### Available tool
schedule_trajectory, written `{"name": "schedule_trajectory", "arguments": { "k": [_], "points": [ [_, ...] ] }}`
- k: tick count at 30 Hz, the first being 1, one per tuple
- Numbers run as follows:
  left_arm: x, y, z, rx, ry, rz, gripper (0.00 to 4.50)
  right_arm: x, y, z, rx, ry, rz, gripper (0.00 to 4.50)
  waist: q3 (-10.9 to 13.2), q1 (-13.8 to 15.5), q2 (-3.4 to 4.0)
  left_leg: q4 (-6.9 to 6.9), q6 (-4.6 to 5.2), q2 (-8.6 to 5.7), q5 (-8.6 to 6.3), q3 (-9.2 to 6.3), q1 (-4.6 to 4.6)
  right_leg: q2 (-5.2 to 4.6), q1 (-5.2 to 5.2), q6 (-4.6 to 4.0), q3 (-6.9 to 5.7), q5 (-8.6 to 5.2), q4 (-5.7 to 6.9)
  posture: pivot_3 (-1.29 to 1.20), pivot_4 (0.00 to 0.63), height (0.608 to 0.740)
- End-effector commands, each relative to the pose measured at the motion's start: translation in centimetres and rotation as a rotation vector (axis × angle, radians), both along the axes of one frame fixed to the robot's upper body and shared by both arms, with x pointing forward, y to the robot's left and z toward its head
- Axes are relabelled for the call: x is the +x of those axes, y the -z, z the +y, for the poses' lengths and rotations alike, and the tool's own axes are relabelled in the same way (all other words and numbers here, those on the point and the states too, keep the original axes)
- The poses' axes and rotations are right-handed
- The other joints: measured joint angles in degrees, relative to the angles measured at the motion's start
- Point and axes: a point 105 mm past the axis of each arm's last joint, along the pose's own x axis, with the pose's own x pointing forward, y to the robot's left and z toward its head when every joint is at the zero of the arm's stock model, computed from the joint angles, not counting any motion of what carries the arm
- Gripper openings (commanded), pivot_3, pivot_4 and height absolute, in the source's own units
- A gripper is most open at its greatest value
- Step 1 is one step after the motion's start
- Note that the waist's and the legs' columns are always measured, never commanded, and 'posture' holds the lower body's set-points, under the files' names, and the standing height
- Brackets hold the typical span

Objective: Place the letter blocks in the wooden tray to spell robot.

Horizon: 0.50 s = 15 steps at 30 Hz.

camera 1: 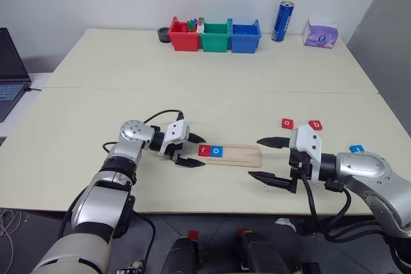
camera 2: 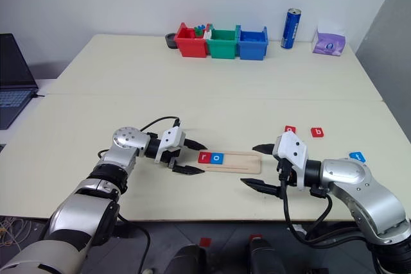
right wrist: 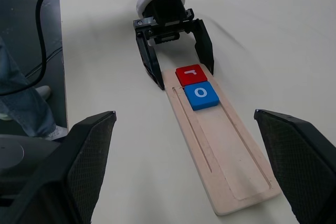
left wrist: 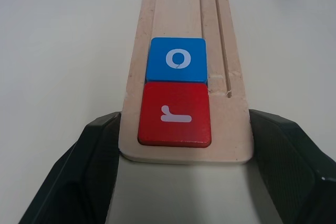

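Two tiles seated, three still out on the table.

You have the red r tile (left wrist: pixel 174 114) and blue o tile (left wrist: pixel 177 60) at the wooden tray (camera 1: pixel 241 155)'s left end, the left gripper (camera 1: pixel 190 151) spread wide around that end. Your right gripper (camera 1: pixel 267 158) gapes empty off the tray's right end; two red tiles (camera 1: pixel 287 123) and a blue tile (camera 1: pixel 357 149) lie farther right.

Both arms reach in low over the table's near edge, pointing at each other. Left gripper (camera 1: pixel 191 151) has its fingers spread wide, holding the wooden tray's left end. Right gripper (camera 1: pixel 268 158) is wide open too, gripping nothing.
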Motion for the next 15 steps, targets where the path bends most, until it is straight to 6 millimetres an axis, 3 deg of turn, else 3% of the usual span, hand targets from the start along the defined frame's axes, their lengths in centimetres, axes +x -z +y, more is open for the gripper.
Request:
{"name": "schedule_trajectory", "arguments": {
  "k": [1, 2, 5, 10, 15],
  "points": [
    [0.4, -0.3, 0.4, 0.024, -0.020, -0.031, 3.40, 0.0, -0.9, 0.4, 0.017, -0.021, -0.047, 4.50, 0.0, 0.0, 0.00, 0.00, 0.00, 0.00, 0.00, 0.00, 0.00, 0.00, 0.00, 0.00, 0.00, 0.00, 0.00, 0.00, 0.150, 0.740],
    [0.4, -0.2, 0.5, 0.025, -0.022, -0.029, 3.40, 0.1, -0.9, 0.5, 0.018, -0.021, -0.048, 4.50, 0.0, 0.0, 0.00, 0.00, 0.00, 0.00, 0.00, -0.01, 0.01, 0.00, 0.00, 0.00, -0.01, 0.00, 0.01, 0.00, 0.150, 0.740],
    [0.4, -0.2, 0.6, 0.027, -0.033, -0.025, 4.38, 0.3, -1.0, 0.6, 0.022, -0.022, -0.050, 4.50, 0.0, 0.0, 0.00, 0.01, 0.00, 0.00, 0.00, -0.01, 0.01, 0.00, 0.01, 0.00, 0.00, 0.00, 0.01, 0.00, 0.150, 0.740],
    [0.4, -0.6, 0.6, 0.020, -0.029, -0.026, 4.45, 0.5, -1.1, 0.6, 0.026, -0.019, -0.051, 4.50, 0.0, 0.0, 0.00, 0.01, 0.00, 0.00, 0.00, -0.01, 0.03, 0.00, 0.02, -0.02, 0.00, 0.01, 0.01, 0.00, 0.150, 0.740],
    [0.1, -2.4, 0.2, -0.026, 0.012, -0.040, 4.45, 0.8, -1.2, 0.4, 0.040, 0.017, -0.053, 4.50, 0.0, 0.0, 0.00, 0.00, 0.00, 0.02, 0.00, -0.01, 0.01, 0.01, 0.00, -0.02, -0.01, 0.01, 0.01, 0.00, 0.150, 0.740]
  ]
}}
